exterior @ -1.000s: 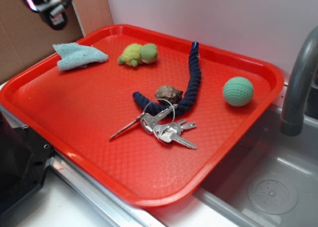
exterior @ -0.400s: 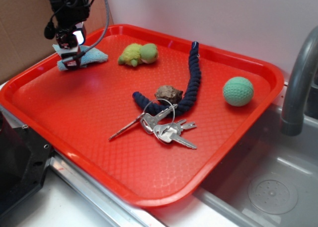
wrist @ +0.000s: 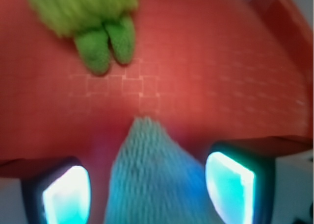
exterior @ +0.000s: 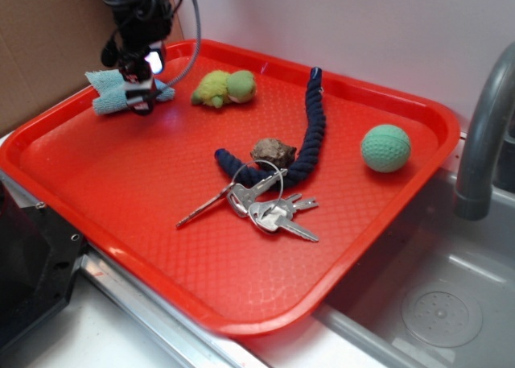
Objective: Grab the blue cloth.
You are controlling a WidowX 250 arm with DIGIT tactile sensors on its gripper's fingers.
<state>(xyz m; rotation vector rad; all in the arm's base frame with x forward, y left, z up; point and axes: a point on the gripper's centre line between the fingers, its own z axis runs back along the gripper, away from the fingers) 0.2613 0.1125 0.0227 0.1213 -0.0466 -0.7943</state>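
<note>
Red tray [exterior: 161,223], taken as the landmark, rests on a pale desk [exterior: 88,340] beside a grey sink [exterior: 438,303] with a faucet [exterior: 483,134]. The cloth [exterior: 109,90], pale teal-blue and fuzzy, lies flat at the tray's far left corner. The gripper [exterior: 138,94] stands directly over the cloth's right part, its fingers [exterior: 145,102] down at the cloth.

In the wrist view the gripper [wrist: 147,185] is spread wide: one finger [wrist: 61,194] to each side of the cloth [wrist: 152,180], with a gap between only the left pad and the fabric; nothing is grasped. The cloth's pointed tip aims toward the plush [wrist: 93,23], which lies a little beyond it on the tray floor [wrist: 221,77].

Other items on the tray, by position:
- green plush [exterior: 225,87], along the far rim, just right of the cloth;
- navy rope [exterior: 302,138], curving from the far rim to the tray's middle;
- brown lump [exterior: 273,151], touching the rope's inner bend;
- keys [exterior: 261,203] on a ring, just nearer than the lump;
- green ball [exterior: 385,148], near the right rim.

No brand, label or legible writing shows on any item.
</note>
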